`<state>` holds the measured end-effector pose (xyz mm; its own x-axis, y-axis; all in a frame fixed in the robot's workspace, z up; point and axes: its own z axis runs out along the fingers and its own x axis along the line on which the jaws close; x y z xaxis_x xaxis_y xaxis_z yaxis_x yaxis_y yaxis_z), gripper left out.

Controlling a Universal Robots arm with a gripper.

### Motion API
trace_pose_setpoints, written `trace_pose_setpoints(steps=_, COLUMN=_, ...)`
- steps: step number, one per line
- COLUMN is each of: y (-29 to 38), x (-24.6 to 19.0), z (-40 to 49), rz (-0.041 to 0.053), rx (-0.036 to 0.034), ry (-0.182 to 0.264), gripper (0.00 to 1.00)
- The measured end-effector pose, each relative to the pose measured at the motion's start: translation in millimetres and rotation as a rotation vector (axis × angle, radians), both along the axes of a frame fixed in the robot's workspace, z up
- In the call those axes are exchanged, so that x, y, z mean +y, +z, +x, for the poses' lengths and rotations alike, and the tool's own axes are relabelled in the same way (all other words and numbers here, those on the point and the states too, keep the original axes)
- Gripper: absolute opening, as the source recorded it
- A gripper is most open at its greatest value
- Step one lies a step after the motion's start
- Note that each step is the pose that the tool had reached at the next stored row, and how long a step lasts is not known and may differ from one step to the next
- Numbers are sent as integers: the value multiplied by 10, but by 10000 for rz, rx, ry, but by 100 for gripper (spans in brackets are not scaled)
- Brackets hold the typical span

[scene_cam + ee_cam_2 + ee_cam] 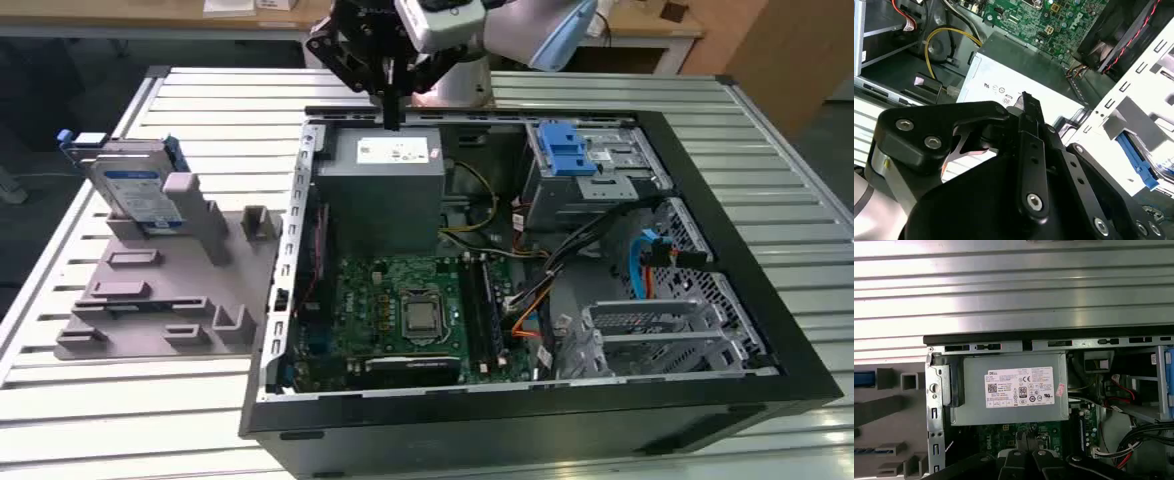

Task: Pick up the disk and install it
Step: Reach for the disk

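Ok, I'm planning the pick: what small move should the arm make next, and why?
Probably shift toward the exterior view's left: the pincer hangs empty over the grey box, while the disk stands in the fixture outside the case.

The disk (139, 195) shows silver-grey metal under a glossy blue-and-white label, with blue plastic rails. The grey fixture (147, 290) looks like matt plastic. The table (214, 100) is ribbed metal with a satin sheen. The power supply (380, 200) is dull grey sheet metal bearing a paper sticker; the gripper (391, 118) is matt black
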<state>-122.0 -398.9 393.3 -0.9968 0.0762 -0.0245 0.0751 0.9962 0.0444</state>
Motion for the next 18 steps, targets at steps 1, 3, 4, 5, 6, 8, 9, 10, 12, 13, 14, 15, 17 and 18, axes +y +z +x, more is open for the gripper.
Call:
trace_pose_setpoints(steps=1, y=0, x=0, z=0, rz=0, rx=0, ry=1, gripper=11)
trace_pose_setpoints(steps=3, y=0, x=0, z=0, rz=0, rx=0, ry=0, gripper=11)
trace_pose_setpoints(steps=4, y=0, x=0, z=0, rz=0, rx=0, ry=0, gripper=11)
trace_pose_setpoints(steps=5, y=0, x=0, z=0, rz=0, rx=0, ry=0, gripper=11)
trace_pose_setpoints(steps=6, y=0, x=0, z=0, rz=0, rx=0, ry=1, gripper=11)
trace_pose_setpoints(steps=8, y=0, x=0, z=-8, rz=-1, rx=0, ry=-2, gripper=11)
trace_pose_setpoints(steps=9, y=0, x=0, z=-14, rz=0, rx=0, ry=-2, gripper=11)
trace_pose_setpoints(steps=10, y=-1, x=0, z=-18, rz=0, rx=0, ry=0, gripper=11)
trace_pose_setpoints(steps=12, y=-3, x=0, z=-31, rz=1, rx=-1, ry=0, gripper=11)
trace_pose_setpoints(steps=13, y=-3, x=0, z=-38, rz=0, rx=0, ry=0, gripper=11)
trace_pose_setpoints(steps=14, y=-4, x=0, z=-43, rz=0, rx=0, ry=0, gripper=11)
trace_pose_setpoints(steps=15, y=-4, x=0, z=-44, rz=-1, rx=0, ry=0, gripper=11)
trace_pose_setpoints(steps=17, y=-4, x=0, z=-47, rz=0, rx=0, ry=0, gripper=11)
trace_pose_setpoints(steps=18, y=-4, x=0, z=-47, rz=0, rx=0, ry=1, gripper=11)
